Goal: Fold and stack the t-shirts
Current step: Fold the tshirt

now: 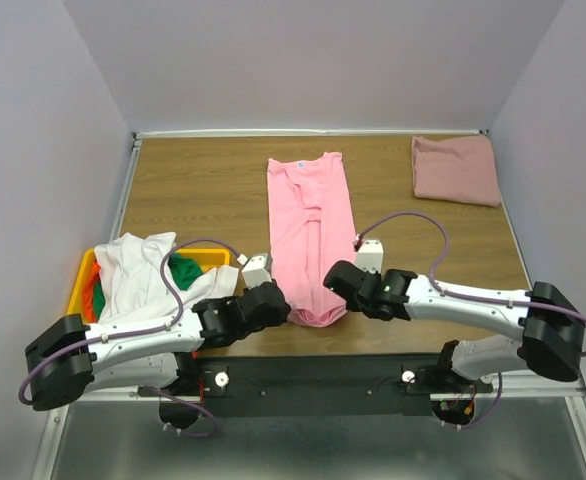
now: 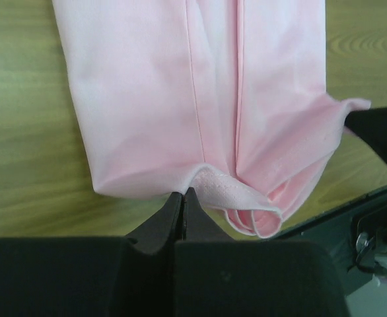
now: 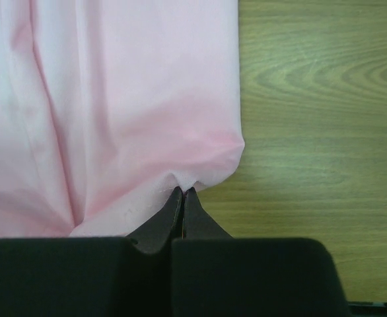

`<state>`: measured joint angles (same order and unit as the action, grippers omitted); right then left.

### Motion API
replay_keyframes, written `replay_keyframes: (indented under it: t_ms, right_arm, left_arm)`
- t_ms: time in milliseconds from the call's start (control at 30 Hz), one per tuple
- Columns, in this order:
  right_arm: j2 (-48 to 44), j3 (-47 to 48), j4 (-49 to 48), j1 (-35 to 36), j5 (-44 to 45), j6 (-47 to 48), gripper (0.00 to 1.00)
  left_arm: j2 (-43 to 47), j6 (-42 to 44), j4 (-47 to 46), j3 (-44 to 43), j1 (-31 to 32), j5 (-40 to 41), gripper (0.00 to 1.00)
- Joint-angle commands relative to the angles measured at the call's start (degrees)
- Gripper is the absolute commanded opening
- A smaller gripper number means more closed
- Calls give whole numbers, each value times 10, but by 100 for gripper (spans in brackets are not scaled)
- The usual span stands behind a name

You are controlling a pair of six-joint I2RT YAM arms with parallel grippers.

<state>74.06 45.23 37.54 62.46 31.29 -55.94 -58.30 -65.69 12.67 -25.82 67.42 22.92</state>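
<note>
A bright pink t-shirt [image 1: 311,225] lies folded into a long strip down the middle of the table. My left gripper [image 1: 279,300] is shut on its near left hem, seen in the left wrist view [image 2: 183,193] where the pink cloth [image 2: 200,99] bunches at the tips. My right gripper [image 1: 335,277] is shut on the near right hem, seen in the right wrist view [image 3: 183,191] pinching the pink cloth [image 3: 127,105]. A dusty rose t-shirt [image 1: 456,169] lies folded at the far right. White [image 1: 138,270], green [image 1: 184,271] and orange [image 1: 94,285] tees sit in the bin.
A yellow bin [image 1: 81,283] stands at the near left by the left arm. The table's near edge [image 1: 373,350] runs just below the pink shirt's hem. Grey walls close the table on three sides.
</note>
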Motion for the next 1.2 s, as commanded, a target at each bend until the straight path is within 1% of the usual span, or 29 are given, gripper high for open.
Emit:
replay_keyframes:
  t_ms: [0,67,167,267,600,867,900,1167]
  right_arm:
    - [40,33,13,-6,83,7,0]
    - [57,42,13,-12,109,7,0]
    - [93,62,9,-35,130,21,0]
    - [127,85,-15,-56,139,61,0]
    - [187,134,-109,-142,110,164,0]
    - [243,199,-135,-198,96,218,0]
    - [249,206,-135,-204,93,218,0]
    - [310,285,-150,-247,73,273,0]
  left_arm:
    - [-3,53,-74,11,-44,18,0]
    - [-8,78,-105,13,-61,8,0]
    - [-30,112,-125,6,-97,6,0]
    - [-52,143,-155,-5,-120,-2,0]
    - [-128,235,-227,-47,-199,-19,0]
    - [-198,292,-272,-95,-258,-52,0]
    - [-198,297,-273,-101,-258,-56,0]
    - [-273,339,-287,-168,-321,-85,0]
